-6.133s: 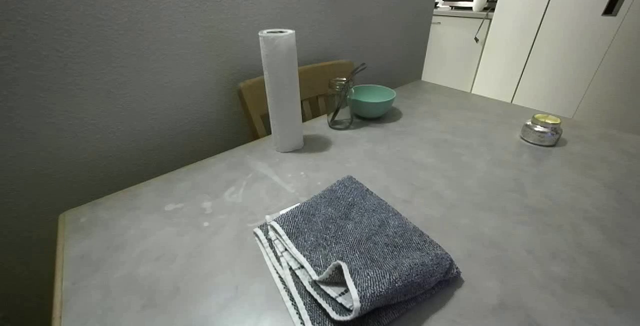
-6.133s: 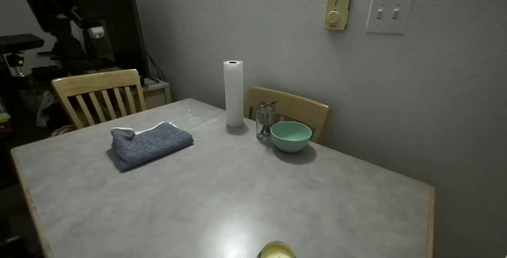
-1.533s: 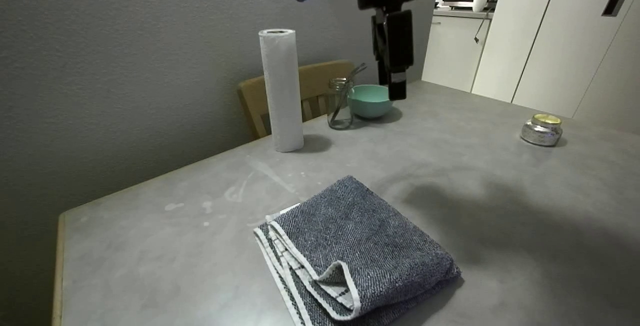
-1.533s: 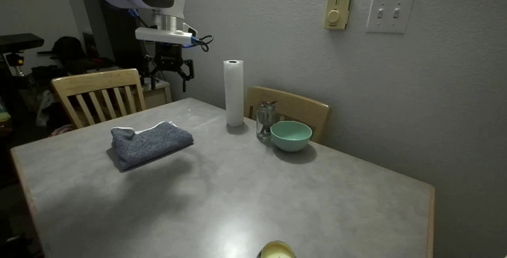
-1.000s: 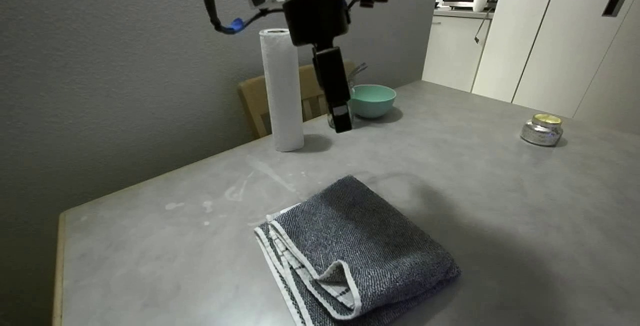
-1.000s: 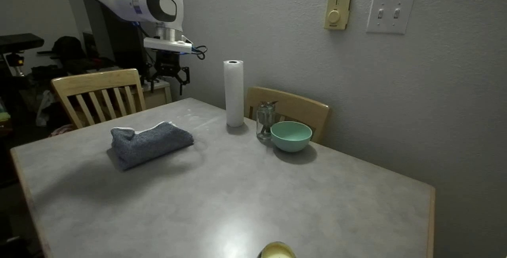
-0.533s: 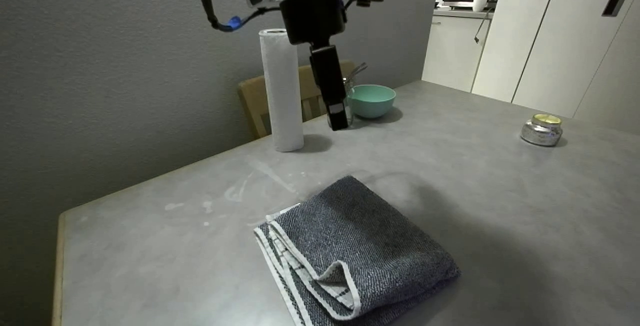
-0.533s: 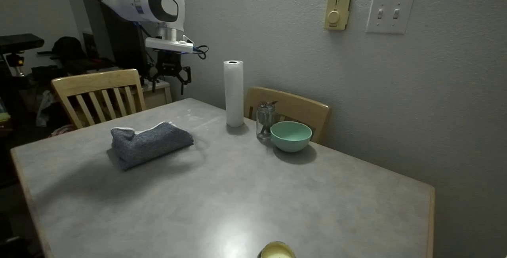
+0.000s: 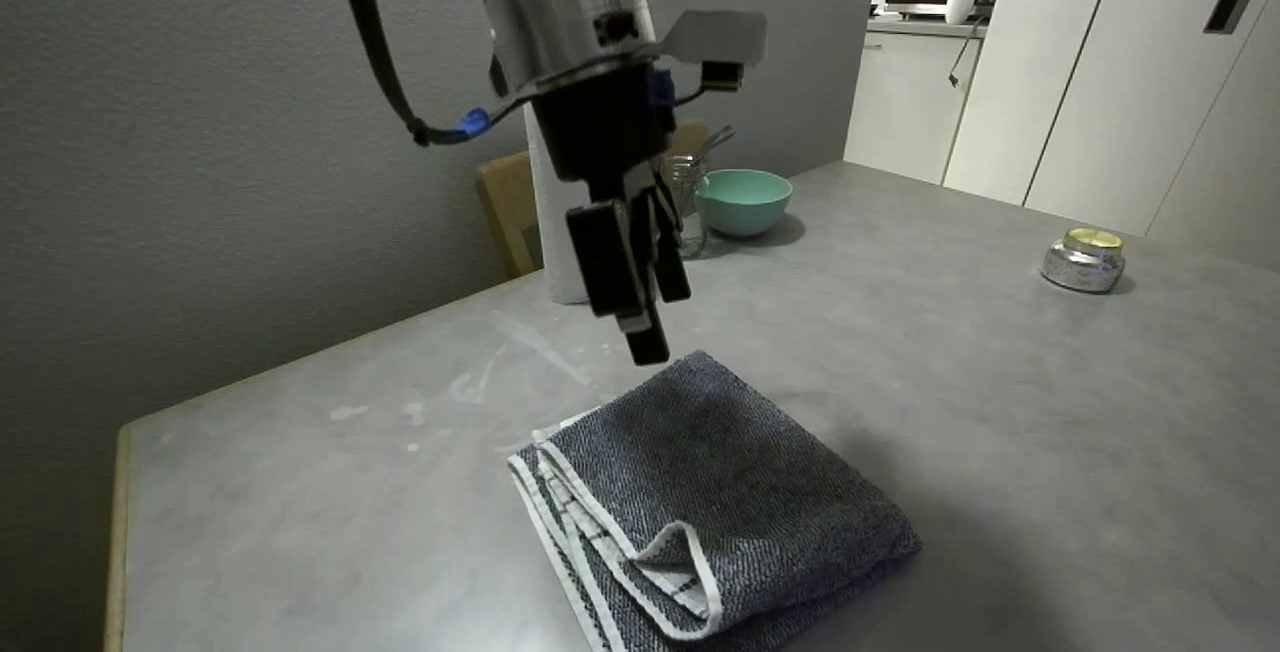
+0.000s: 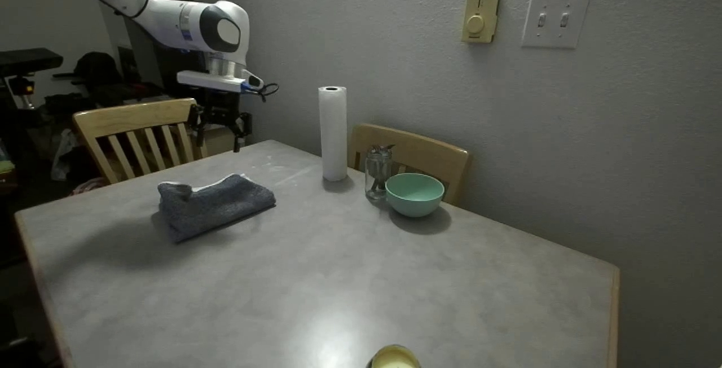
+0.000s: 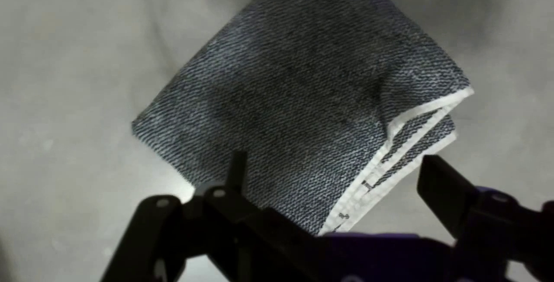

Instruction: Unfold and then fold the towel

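Our claw (image 10: pixel 219 145) spread wide, empty, one grey-blue towel (image 9: pixel 720 482) folded in layers, white-edged, one bowl (image 10: pixel 414 197), one jar (image 10: pixel 377 179), one paper roll (image 10: pixel 333 134), one candle (image 9: pixel 1083 264), two chairs (image 10: pixel 135 115)

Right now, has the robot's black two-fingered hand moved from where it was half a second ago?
Yes. In an exterior view, the hand has moved down and farther left of the tall white paper roll.
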### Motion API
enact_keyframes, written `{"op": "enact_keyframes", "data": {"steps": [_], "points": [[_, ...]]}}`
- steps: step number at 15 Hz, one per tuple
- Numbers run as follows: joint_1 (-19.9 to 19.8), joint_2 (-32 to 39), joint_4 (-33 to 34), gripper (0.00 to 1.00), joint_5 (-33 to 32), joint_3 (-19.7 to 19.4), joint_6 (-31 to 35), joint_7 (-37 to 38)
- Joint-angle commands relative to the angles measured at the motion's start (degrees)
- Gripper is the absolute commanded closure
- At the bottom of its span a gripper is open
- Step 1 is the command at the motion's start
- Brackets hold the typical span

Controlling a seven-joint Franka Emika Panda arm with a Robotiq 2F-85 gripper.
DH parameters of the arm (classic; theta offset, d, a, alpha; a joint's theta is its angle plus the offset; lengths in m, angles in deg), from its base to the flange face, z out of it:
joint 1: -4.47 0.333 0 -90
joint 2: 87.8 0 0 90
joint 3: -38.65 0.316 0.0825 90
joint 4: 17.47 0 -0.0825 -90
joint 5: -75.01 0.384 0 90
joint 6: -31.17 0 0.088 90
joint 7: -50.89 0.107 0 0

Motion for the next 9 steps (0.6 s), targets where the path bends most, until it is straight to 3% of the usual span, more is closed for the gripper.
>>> {"op": "enact_keyframes", "data": {"steps": [1, 4, 5, 9], "points": [[2.3, -3.1, -7.1, 0.00, 3.5, -0.1, 4.2, 13.6], [4.3, -4.4, -10.9, 0.00, 5.4, -0.3, 8.7, 25.1], [4.5, -0.8, -5.0, 0.00, 3.9, -0.3, 5.0, 20.3], [5.7, -0.5, -5.4, 0.00, 4.1, -0.4, 5.9, 24.5]]}}
